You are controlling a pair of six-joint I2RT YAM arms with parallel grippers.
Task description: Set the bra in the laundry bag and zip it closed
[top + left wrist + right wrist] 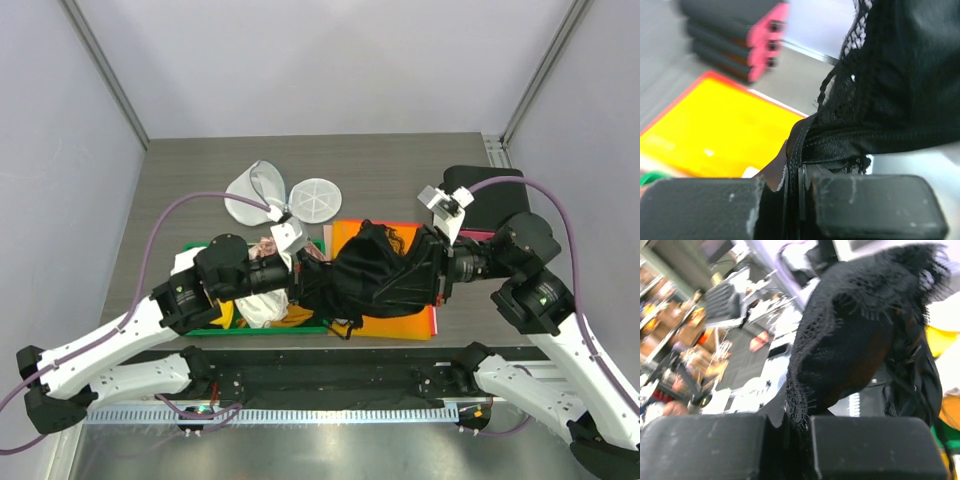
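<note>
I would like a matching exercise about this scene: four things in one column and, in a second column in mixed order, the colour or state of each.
Things:
1. bra
2. laundry bag
3. flat sheet under the bra
4. left end effector

Descriptions:
A. orange
B. shut on black fabric
C. white mesh, held by nothing
D. black lace, held at both ends

Pairs: 1-D; 2-C; 3-A; 4-B.
</note>
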